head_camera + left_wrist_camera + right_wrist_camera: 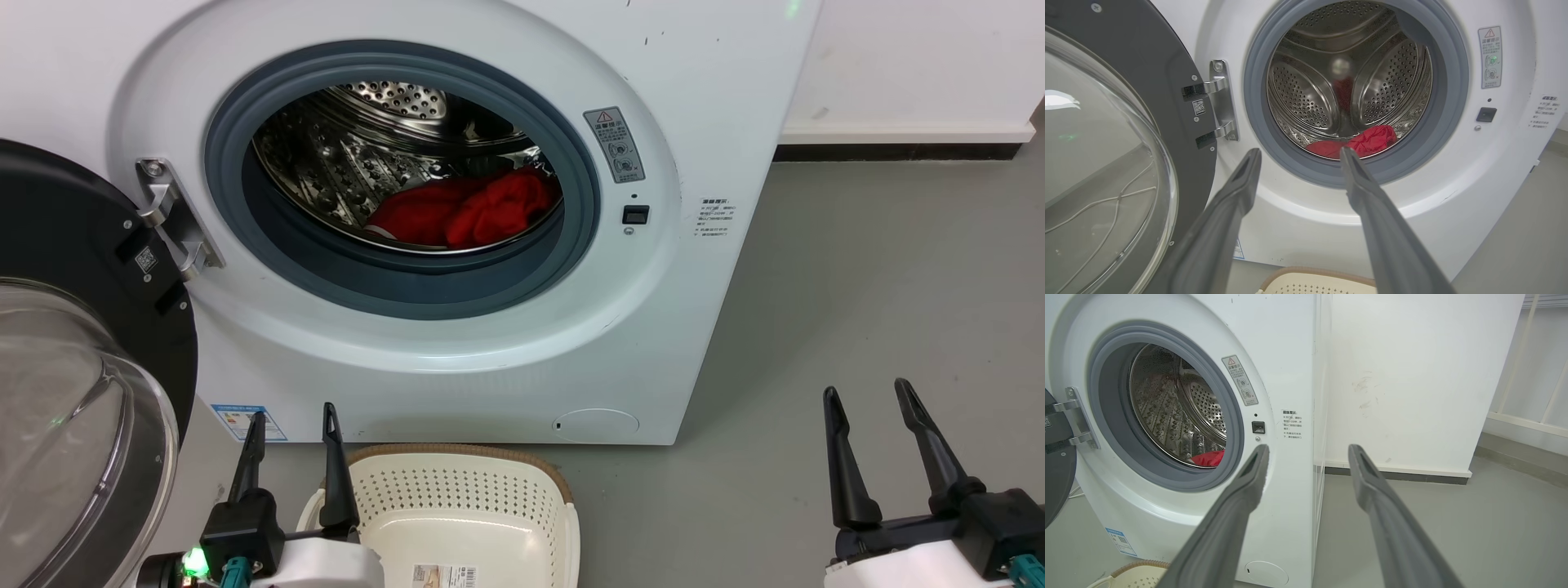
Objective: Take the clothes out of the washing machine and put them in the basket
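Observation:
The white washing machine (718,98) stands in front of me with its black-framed domed door (82,392) swung open to the left. Red clothes (469,211) lie bunched at the bottom of the steel drum, also seen as clothes (1367,141) and clothes (1210,458). The cream basket (457,490) sits on the floor below the porthole. My left gripper (294,412) is open and empty, above the basket's left rim. My right gripper (867,390) is open and empty, low at the right, away from the machine.
Grey floor (882,286) stretches right of the machine to a white wall (914,57) with a dark baseboard. The open door fills the space at the left. The metal door hinge (167,214) juts beside the porthole's grey rubber rim (408,282).

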Robot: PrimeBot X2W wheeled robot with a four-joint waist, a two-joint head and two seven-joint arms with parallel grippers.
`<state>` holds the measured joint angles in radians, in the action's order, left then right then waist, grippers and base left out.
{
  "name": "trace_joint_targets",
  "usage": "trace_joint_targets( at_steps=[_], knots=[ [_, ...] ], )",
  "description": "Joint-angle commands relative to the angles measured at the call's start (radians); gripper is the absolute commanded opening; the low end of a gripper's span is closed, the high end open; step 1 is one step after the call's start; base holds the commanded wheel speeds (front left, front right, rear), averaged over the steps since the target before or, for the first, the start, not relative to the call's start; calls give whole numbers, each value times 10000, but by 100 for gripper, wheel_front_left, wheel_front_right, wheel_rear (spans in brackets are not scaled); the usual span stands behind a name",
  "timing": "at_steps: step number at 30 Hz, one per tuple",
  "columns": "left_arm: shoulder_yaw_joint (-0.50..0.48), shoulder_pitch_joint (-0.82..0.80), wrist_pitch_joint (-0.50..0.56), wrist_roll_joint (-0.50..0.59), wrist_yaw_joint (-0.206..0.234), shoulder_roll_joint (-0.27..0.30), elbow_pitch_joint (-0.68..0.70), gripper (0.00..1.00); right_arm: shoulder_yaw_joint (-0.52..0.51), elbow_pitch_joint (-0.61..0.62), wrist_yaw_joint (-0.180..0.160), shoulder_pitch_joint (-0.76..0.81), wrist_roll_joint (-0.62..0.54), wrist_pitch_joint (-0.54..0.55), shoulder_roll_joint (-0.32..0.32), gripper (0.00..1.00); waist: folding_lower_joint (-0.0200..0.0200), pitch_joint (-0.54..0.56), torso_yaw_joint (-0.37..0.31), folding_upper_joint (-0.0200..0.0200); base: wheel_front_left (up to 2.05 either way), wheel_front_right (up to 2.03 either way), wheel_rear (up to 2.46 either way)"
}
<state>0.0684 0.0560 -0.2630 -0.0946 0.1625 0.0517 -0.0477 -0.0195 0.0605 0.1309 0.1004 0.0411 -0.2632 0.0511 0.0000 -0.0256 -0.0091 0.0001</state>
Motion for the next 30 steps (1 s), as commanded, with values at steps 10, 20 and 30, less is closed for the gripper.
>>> trace_joint_targets(
  at_steps=[10,20,30],
  knots=[
    [440,-889,-28,166,-570,-19,-734,100,-7,-79,-3,-140,199,-25,-16,100,0,-199,-54,-1,0,0,0],
    [585,-4446,-28,543,-1596,245,-4155,100,9,2,-3,-808,323,-25,-18,100,0,-1448,-704,-1,0,0,0],
    [488,-9159,125,606,-2292,1314,-8195,100,-94,176,-5,-2021,806,-23,-21,100,0,-3807,-1870,-1,0,0,0]
  ],
)
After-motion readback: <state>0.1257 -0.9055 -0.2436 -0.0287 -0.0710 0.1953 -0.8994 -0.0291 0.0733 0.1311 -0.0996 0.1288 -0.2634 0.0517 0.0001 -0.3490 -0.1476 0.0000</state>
